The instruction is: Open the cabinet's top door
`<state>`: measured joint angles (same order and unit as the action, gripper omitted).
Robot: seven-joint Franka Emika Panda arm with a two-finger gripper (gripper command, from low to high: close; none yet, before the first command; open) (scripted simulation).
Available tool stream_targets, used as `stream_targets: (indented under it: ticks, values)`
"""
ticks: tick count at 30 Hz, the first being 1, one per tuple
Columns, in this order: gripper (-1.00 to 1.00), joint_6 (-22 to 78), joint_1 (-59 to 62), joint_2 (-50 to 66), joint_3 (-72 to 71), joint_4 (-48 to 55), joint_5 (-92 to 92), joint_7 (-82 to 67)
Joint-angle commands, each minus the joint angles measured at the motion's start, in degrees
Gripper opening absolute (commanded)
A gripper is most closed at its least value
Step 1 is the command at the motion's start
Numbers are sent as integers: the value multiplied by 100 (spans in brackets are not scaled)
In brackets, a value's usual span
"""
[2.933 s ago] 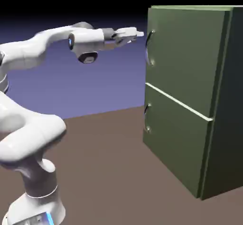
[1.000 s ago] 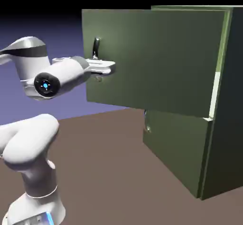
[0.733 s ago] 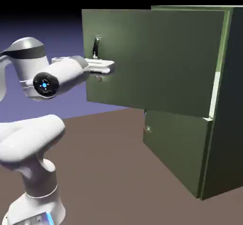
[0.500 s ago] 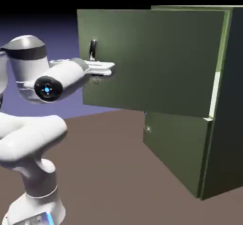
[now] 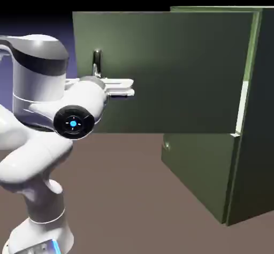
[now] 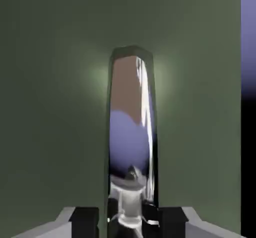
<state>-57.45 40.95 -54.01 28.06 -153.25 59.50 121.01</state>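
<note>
The olive-green cabinet (image 5: 256, 140) stands at the exterior view's right. Its top door (image 5: 176, 71) is swung wide open toward the left, its flat face turned to the camera. The door's grey metal handle (image 5: 97, 61) stands upright near the free edge, its lower part hidden behind my hand. My gripper (image 5: 122, 86) is shut on that handle. In the hand view the shiny handle (image 6: 131, 132) rises from between the gripper (image 6: 131, 221) and its dark fingertips (image 6: 84, 216), with the green door panel (image 6: 50, 106) filling the picture behind it.
The shorter lower door (image 5: 198, 167) is closed, its small handle (image 5: 166, 146) at its left edge. My white arm (image 5: 37, 156) fills the exterior view's lower left, on the brown table (image 5: 128, 205).
The top door has swung further open toward the exterior view's left, from closed to wide open. My hand has travelled left with the handle, and the forearm has turned downward.
</note>
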Motion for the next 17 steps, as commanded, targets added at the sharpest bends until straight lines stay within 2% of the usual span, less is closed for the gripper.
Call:
stream_targets:
  ticks: [1,16,17]
  values:
    - [-100,118,-128,209,138,166,-134,-108]
    - [-100,2157,-2224,3160,2216,2934,-1459,-1831]
    - [100,2157,-2224,3160,2216,2934,-1459,-1831]
